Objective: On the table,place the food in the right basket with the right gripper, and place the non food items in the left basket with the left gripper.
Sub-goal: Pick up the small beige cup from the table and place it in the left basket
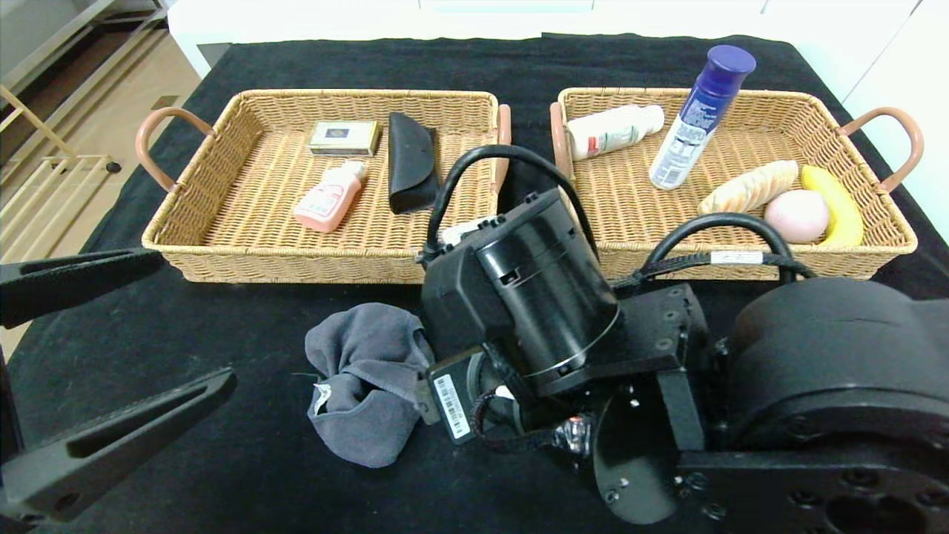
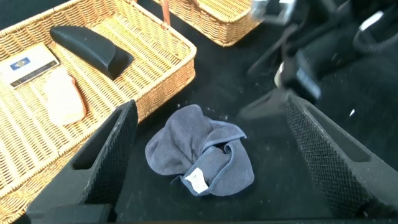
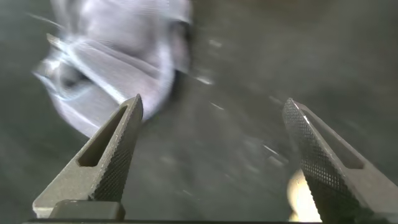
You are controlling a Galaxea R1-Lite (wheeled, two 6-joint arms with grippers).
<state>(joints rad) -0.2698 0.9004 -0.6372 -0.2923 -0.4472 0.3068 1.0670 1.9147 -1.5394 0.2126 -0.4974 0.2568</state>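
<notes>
Grey cloth [image 1: 368,386] lies crumpled on the black tabletop [image 1: 222,460], in front of the left basket [image 1: 222,259] and near its front wall, not inside any basket. I see my left pincer [image 1: 111,356] high at the left side with its fingers spread wide; in its wrist view the cloth sits between the two fingers and a little ahead. My right pincer [image 3: 214,155] is also spread, close above the tabletop just beside the cloth, which lies off toward one finger. I judge the cloth is non food, so the left pincer must take it, and the right arm is crowding that spot.
</notes>
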